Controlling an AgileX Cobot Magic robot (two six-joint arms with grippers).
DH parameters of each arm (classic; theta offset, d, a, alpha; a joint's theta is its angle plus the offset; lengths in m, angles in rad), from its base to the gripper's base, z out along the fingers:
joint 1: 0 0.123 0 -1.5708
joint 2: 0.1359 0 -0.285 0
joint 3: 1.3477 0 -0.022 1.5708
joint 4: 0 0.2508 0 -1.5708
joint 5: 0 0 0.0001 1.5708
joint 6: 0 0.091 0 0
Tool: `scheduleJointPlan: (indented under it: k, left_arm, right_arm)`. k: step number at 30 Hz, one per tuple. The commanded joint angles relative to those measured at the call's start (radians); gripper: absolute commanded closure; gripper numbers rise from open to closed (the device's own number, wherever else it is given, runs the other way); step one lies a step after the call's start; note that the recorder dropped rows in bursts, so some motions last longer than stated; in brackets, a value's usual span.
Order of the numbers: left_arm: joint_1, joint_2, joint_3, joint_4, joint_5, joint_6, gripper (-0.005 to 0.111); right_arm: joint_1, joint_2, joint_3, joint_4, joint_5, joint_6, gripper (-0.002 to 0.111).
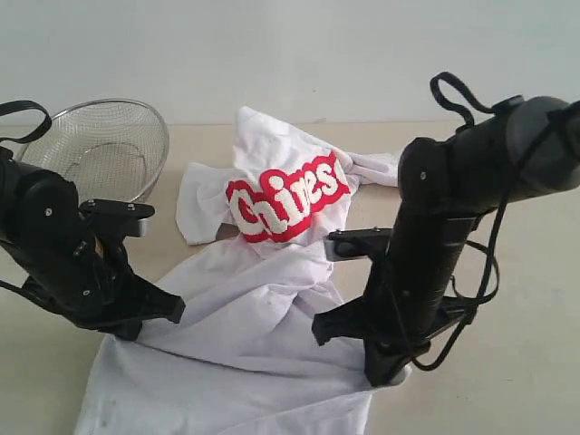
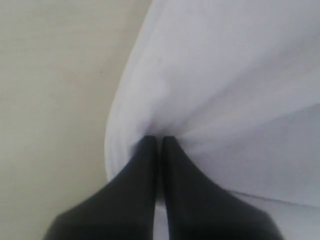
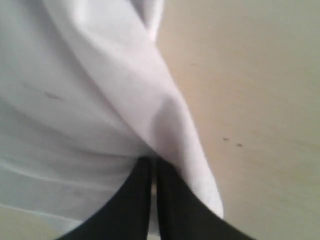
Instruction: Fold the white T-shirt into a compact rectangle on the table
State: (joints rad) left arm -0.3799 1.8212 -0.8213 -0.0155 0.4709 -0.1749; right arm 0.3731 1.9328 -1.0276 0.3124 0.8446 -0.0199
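Note:
The white T-shirt (image 1: 245, 335) lies rumpled on the table (image 1: 535, 362), its red band with white lettering (image 1: 288, 196) bunched up toward the back. My left gripper (image 1: 154, 319) is shut on the shirt's left edge; in the left wrist view its fingers (image 2: 132, 195) pinch the white cloth (image 2: 220, 85) tightly. On the other side, my right gripper (image 1: 385, 373) is shut on the right edge of the shirt. The right wrist view has its dark fingers (image 3: 185, 210) closed on a fold of the fabric (image 3: 100, 100), lifted off the tabletop (image 3: 250, 75).
A wire-mesh metal bowl (image 1: 104, 145) stands at the back left, just behind my left arm. Bare tabletop stretches to the right of the shirt (image 1: 526, 272). A white wall runs along the far edge of the table.

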Motion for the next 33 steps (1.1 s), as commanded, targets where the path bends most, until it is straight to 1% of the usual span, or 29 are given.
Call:
scheduleJointPlan:
  k: [1,3,5,11,17,19,23,27,29,31,33]
  left_arm:
    - [0.011,-0.022,0.018,0.03,0.036,-0.007,0.102]
    - [0.011,-0.036,0.018,0.03,0.036,-0.007,0.102]
    - [0.011,-0.036,0.018,0.024,0.043,-0.007,0.102]
    - [0.011,-0.038,0.018,0.024,0.046,-0.005,0.102]
    - [0.011,-0.06,0.018,-0.002,0.036,0.018,0.102]
    - [0.011,-0.072,0.018,-0.02,0.031,0.026,0.102]
    - [0.011,-0.106,0.018,-0.056,0.003,0.035,0.102]
    - [0.011,-0.149,0.003,-0.059,0.005,0.035,0.102]
    - [0.011,-0.16,-0.032,-0.069,0.001,0.051,0.102]
    - [0.011,-0.151,-0.089,-0.102,-0.009,0.114,0.102]
    - [0.011,-0.117,-0.179,-0.159,-0.007,0.184,0.102]
  right_arm:
    - [-0.094,-0.016,0.027,-0.149,0.014,0.004,0.103]
    - [-0.127,-0.018,0.04,-0.176,0.037,0.004,0.103]
    - [-0.143,-0.033,0.076,-0.178,0.02,0.004,0.103]
    - [-0.144,-0.14,0.204,-0.185,-0.015,0.004,0.103]
    - [-0.144,-0.284,0.224,-0.181,-0.015,0.014,0.103]
    - [-0.144,-0.328,0.201,-0.143,-0.047,-0.004,0.103]
    - [-0.144,-0.314,0.091,0.103,-0.054,-0.209,0.103]
    - [-0.144,-0.223,-0.031,0.144,-0.046,-0.243,0.103]
    - [-0.144,-0.166,-0.084,0.152,-0.028,-0.245,0.103]
    - [-0.142,-0.108,-0.126,0.196,-0.021,-0.27,0.103]
    - [-0.142,-0.064,-0.144,0.267,-0.007,-0.327,0.103]
